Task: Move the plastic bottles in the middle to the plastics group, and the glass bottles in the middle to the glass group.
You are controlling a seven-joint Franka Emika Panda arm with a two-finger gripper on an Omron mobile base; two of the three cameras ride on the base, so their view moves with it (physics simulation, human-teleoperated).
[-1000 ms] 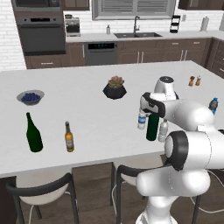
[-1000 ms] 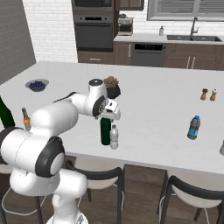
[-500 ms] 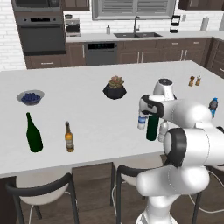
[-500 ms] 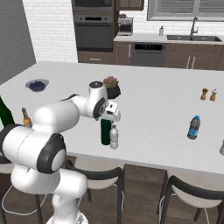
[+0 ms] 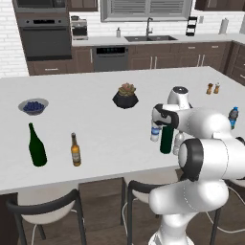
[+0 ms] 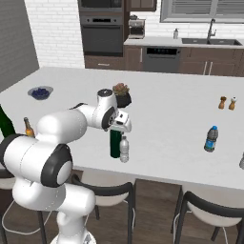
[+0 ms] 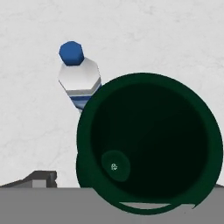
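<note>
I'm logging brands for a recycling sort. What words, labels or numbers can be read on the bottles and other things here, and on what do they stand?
No text can be read anywhere.
Slim brown beer bottle: yellowish label, too small to read.
Small clear plastic water bottle: blue label band, no letters.
Small blue-tinted plastic bottle: dark label, too blurred to read.
Dark green straight-sided glass bottle: no label visible.

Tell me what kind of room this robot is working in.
A home kitchen, rendered rather than real. A built-in wall oven stands at the back, a sink with a faucet sits under a window, and the robot works at a white island counter with stools tucked under it.
</note>
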